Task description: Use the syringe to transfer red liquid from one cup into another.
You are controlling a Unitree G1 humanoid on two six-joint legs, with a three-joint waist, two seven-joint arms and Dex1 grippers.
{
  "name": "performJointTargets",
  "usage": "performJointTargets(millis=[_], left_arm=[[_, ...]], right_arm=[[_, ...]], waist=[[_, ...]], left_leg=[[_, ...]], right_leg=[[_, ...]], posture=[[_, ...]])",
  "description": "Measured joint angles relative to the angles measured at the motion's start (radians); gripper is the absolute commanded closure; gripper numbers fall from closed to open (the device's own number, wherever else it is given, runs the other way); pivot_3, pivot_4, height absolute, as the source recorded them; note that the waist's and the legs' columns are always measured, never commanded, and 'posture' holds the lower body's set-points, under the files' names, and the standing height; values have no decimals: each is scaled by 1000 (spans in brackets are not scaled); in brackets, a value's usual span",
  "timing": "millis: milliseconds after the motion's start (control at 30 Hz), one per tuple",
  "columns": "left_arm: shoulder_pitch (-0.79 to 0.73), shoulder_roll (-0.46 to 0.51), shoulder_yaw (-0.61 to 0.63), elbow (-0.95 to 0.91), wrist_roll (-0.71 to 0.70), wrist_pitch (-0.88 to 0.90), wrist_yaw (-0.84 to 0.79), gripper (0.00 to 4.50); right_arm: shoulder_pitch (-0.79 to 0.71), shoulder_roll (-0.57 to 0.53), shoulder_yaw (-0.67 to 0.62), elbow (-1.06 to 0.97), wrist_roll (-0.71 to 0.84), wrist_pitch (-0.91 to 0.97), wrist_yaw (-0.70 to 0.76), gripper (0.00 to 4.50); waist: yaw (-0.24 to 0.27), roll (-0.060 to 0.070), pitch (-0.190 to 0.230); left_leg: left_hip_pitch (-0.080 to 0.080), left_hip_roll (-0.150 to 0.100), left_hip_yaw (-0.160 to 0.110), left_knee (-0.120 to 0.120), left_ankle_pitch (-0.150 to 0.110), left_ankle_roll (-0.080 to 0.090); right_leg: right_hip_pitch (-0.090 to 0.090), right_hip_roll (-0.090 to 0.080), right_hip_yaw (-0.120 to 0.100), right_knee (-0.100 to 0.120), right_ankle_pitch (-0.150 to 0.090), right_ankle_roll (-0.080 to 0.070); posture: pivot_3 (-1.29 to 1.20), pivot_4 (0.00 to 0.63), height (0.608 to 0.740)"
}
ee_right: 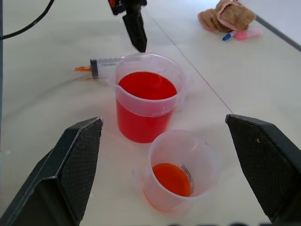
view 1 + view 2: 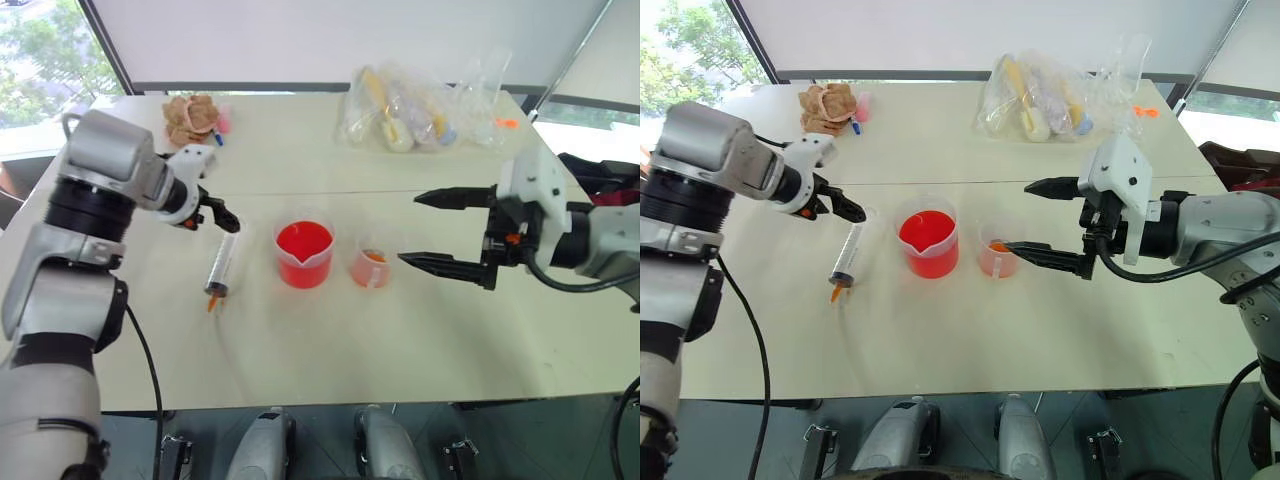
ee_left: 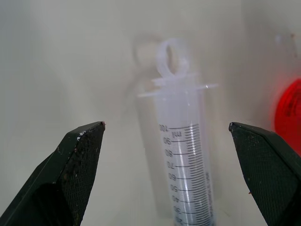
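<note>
The syringe (image 2: 221, 268) lies flat on the white table, orange tip toward the front edge, its barrel looking empty. My left gripper (image 2: 220, 212) hovers open just above its plunger end, and the barrel (image 3: 186, 155) lies between the two fingers. Right of the syringe stands the larger spouted cup (image 2: 304, 254), well filled with red liquid (image 1: 146, 85). Beside it is the smaller cup (image 2: 370, 267), holding a little orange liquid at its bottom. My right gripper (image 2: 408, 229) is wide open and empty, level, just right of the smaller cup and pointing at both cups.
A clear plastic bag of items (image 2: 420, 110) lies at the back right of the table. A crumpled brown cloth (image 2: 190, 118) and a pink-and-blue pen (image 2: 220, 125) sit at the back left. A seam (image 2: 350, 192) crosses the tabletop behind the cups.
</note>
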Motion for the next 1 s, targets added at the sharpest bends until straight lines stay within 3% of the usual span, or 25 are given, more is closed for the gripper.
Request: performJointTargets(millis=[300, 500, 533, 800, 933, 1000], left_arm=[[56, -121, -2, 100, 61, -101, 29, 73], [88, -139, 11, 108, 127, -182, 56, 2858], [89, -142, 18, 108, 131, -187, 57, 3075], [108, -144, 57, 102, 151, -217, 52, 3076], [131, -129, 176, -7, 137, -478, 16, 3076], [126, -103, 265, -101, 93, -598, -49, 3076]], right_arm=[[17, 8, -1, -4, 0, -1, -28, 107], [17, 8, -15, -5, 6, -1, -43, 107], [17, 8, -17, -5, 8, -1, -46, 107], [15, 9, -19, -4, 7, -1, -52, 107], [10, 28, -12, 20, -54, -43, -79, 107], [-62, 71, 16, 67, -111, -83, -128, 107]], waist=[[-2, 0, 0], [3, 1, -1], [4, 1, -1], [4, 1, -1], [7, -2, 1], [1, -2, 1]], left_leg=[[1, 1, 0, 0, 0, 0], [3, 0, -1, 0, 1, 0], [3, 0, -1, 1, 1, 0], [4, 0, 0, 1, 2, 1], [0, 1, -1, 1, 7, -7], [0, 0, 1, 1, 7, -8]], right_leg=[[0, 1, 0, 2, 0, 0], [2, 1, 0, 4, 0, 0], [3, 1, 0, 4, 0, 0], [3, 0, 0, 5, 1, 0], [-1, 0, 0, 5, 2, -1], [-3, -2, 0, 4, 2, -1]], posture=[[0, 150, 740], [0, 150, 740], [0, 150, 740], [0, 150, 740], [0, 150, 740], [0, 150, 740]])
